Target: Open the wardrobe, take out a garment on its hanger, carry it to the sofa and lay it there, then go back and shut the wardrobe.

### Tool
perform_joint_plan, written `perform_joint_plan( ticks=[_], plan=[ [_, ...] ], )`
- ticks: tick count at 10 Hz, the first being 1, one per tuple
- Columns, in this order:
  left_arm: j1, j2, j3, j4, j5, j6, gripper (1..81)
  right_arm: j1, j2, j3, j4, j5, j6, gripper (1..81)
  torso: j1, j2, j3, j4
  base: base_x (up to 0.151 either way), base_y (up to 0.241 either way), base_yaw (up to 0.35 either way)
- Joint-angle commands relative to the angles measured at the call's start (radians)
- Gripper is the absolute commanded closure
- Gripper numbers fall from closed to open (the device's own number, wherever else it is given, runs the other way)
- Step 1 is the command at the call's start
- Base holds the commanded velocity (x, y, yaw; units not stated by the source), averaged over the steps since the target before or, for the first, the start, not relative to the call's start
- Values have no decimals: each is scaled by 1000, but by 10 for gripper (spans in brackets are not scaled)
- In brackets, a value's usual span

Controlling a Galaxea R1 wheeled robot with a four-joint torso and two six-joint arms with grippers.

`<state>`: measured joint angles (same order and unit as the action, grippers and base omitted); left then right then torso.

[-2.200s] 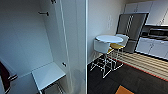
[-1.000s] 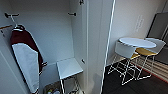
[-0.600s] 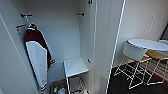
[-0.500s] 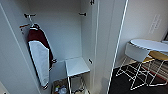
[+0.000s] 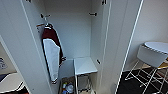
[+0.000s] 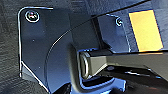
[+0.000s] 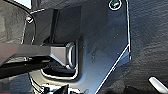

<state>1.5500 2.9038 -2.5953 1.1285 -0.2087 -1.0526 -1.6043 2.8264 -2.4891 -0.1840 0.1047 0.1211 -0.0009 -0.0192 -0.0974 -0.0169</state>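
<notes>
Head view: wardrobe [image 5: 117,37] open, maroon-and-white garment [image 5: 51,53] hanging; no legible writing; gripper states seemingly indeterminable.

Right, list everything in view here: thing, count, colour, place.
wardrobe: one, white, doors open, centre of the head view
maroon garment with white sleeves: one, hanging at the wardrobe's left side
small shelf table: one, white, low inside the wardrobe
box of small items: one, brownish, on the wardrobe floor beside the table
chair: one, white with wire legs, right of the wardrobe
round table: one, white, behind the chair
robot's dark plate: left wrist view; pincers cannot be made out
</notes>
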Motion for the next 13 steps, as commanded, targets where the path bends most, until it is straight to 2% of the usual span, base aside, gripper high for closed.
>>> perform_joint_plan(
  ticks=[1, 8, 13],
  plan=[
    [-34, -7, 1, 4, 29, -3, 10, 26, -14, 3, -2, -56, 2, 10, 1, 0, 0, 0, 0, 0, 261],
    [-34, -4, 1, 4, 29, -3, 10, 23, 0, -20, -3, -56, 2, 10, 1, 0, 0, 0, 0, 0, 202],
    [-32, -4, 1, -3, 28, -3, 10, 23, 3, -28, 0, -56, 2, 10, 1, 0, 0, 0, 0, 0, 20]
  ],
)
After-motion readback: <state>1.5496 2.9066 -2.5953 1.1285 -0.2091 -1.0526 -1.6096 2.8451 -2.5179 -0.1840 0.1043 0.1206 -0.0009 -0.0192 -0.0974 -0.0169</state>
